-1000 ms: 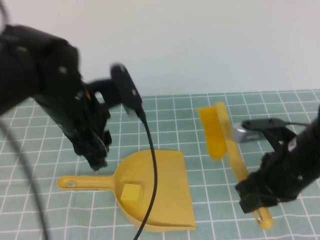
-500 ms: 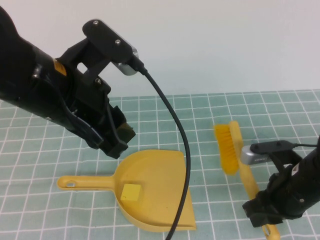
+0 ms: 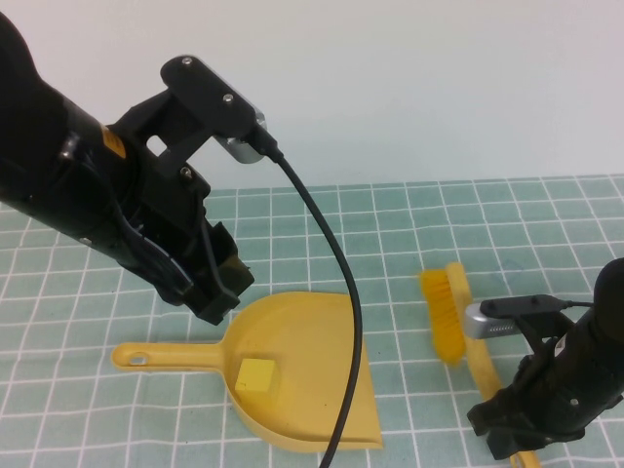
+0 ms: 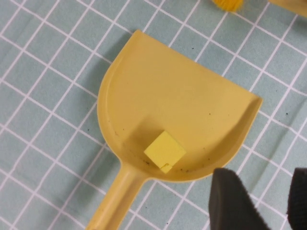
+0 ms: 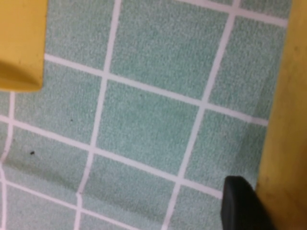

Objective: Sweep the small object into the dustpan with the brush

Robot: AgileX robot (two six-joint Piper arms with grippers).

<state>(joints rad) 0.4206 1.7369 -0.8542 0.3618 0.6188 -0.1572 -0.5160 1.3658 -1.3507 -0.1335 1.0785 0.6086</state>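
From above, my right gripper (image 3: 522, 439) is clamped on the brush (image 3: 458, 322) low on its stiff handle (light plastic, soft bristles), its head down by the dustpan's (image 3: 312, 380) mouth, while the cube (image 3: 256, 374) already sits inside near the handle and my left gripper (image 3: 210, 292) hovers over the pan's back rim. My left wrist shows the cube (image 4: 164, 151) lying loose on slick plastic, fingers (image 4: 235, 203) apart and empty. My right wrist shows only mat, a corner of the dustpan, brush handle (image 5: 288, 143) and one finger (image 5: 242, 203); bristles are out of view.
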